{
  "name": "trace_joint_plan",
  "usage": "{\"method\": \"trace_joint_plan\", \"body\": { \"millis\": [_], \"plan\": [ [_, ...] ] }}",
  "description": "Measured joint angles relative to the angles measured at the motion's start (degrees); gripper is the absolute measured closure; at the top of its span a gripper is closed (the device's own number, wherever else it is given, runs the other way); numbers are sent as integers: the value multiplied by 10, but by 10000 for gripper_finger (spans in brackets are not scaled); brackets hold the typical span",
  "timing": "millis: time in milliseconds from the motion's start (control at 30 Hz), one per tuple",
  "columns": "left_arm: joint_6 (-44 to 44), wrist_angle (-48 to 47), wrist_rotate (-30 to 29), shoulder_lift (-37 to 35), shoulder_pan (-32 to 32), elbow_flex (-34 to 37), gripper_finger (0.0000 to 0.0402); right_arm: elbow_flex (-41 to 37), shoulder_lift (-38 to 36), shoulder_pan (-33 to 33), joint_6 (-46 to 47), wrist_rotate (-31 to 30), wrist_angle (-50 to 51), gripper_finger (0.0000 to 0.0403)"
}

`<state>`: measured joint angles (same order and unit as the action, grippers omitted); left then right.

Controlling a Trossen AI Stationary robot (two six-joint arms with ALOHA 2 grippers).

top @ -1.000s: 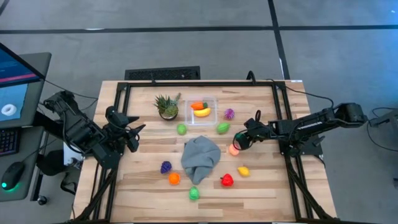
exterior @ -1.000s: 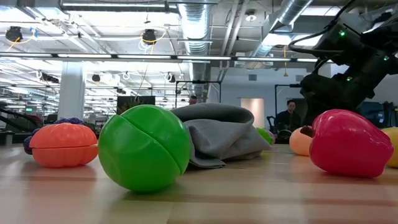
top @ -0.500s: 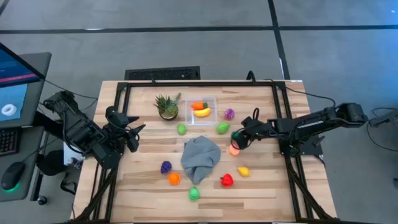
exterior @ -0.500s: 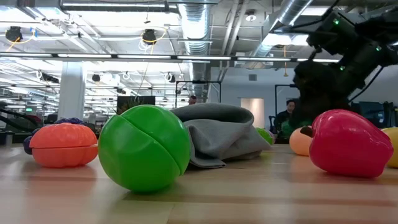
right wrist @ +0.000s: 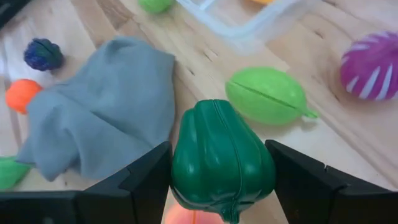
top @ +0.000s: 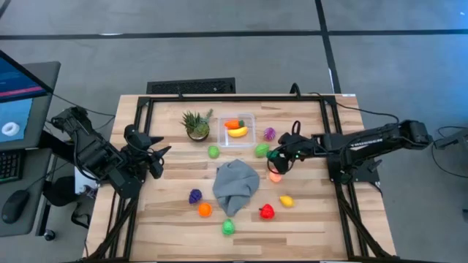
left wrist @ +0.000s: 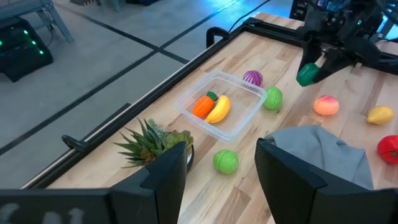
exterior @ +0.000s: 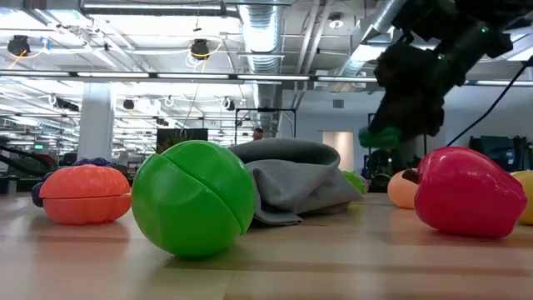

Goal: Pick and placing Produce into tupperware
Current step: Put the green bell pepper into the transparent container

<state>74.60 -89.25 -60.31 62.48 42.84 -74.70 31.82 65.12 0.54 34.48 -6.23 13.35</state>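
The right gripper [right wrist: 219, 163] clasps a dark green toy pepper [right wrist: 222, 158] in the air, beside the grey crumpled cloth [top: 235, 184]. The small clear square plastic container [top: 239, 129] sits beyond that cloth, holding an orange toy carrot [left wrist: 201, 104] and a yellow toy banana [left wrist: 218, 109]. The left gripper [top: 155, 162], fingers slightly parted and holding nothing, waits well apart from the cloth.

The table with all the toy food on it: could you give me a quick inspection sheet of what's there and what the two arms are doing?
Surface: wooden table, black frame.
Job's things: tupperware holds carrot and banana; other produce scattered; green pepper held.
Clutter: grey cloth, potted plant.
Grippers: right gripper shut on the pepper, above the table beside the tupperware; left gripper waits empty at the table's left edge.
Cables: black cable by right arm.
Surroundings: monitor, mouse; large room behind.
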Motion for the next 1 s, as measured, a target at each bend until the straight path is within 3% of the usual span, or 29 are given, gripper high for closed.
{"method": "trace_joint_plan", "body": {
  "millis": [467, 1000],
  "plan": [
    [-8, 0, 1, 0, 0, 0, 221, 39, 0, 4, -46, -1, -1, 129],
    [-8, -2, -3, 0, 0, 0, 221, 51, 0, 96, -121, -2, -62, 129]
  ]
}}
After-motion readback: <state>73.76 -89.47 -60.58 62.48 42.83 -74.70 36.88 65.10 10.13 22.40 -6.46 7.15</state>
